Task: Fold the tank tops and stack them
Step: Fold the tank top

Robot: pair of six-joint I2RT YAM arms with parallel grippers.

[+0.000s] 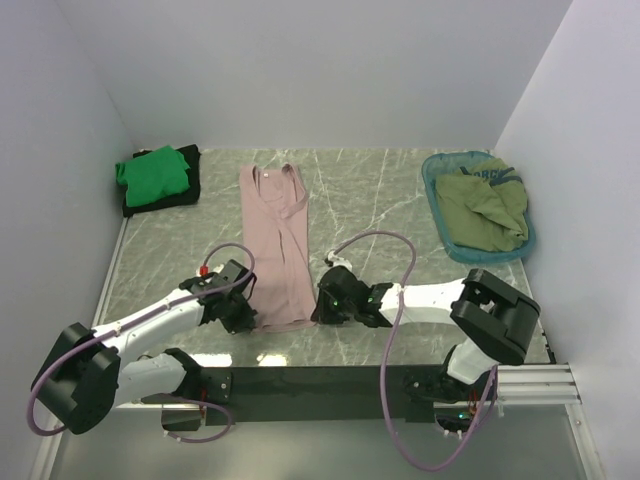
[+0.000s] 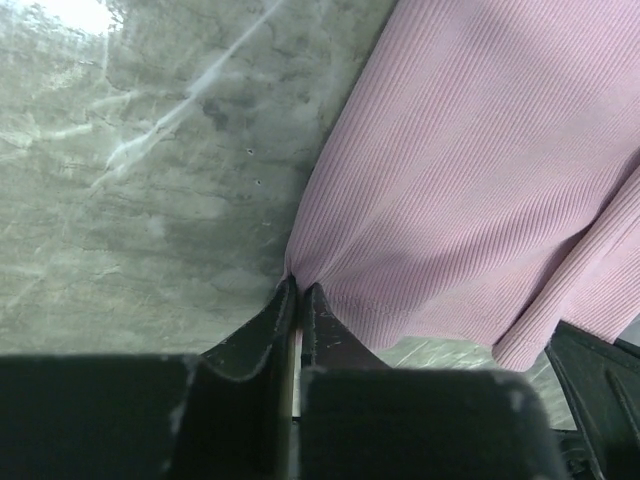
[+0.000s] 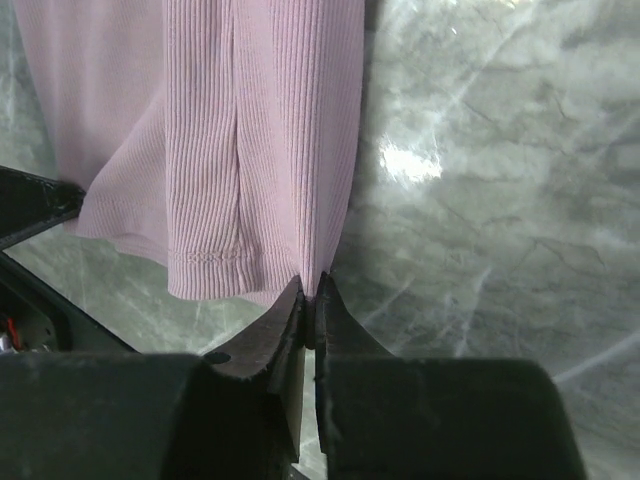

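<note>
A dusty pink tank top (image 1: 278,240) lies folded lengthwise in a long strip down the middle of the table. My left gripper (image 1: 248,318) is shut on its near left hem corner, and the ribbed pink cloth (image 2: 470,170) bunches into the closed fingertips (image 2: 298,290). My right gripper (image 1: 322,305) is shut on the near right hem corner, where the pink hem (image 3: 215,258) meets its pinched tips (image 3: 312,285). A bright green tank top (image 1: 152,172) sits folded on a black one (image 1: 190,190) at the far left. An olive green top (image 1: 482,210) fills the basket.
The teal oval basket (image 1: 436,170) stands at the far right near the right wall. White walls close in the table on three sides. The black rail with both arm bases (image 1: 300,380) runs along the near edge.
</note>
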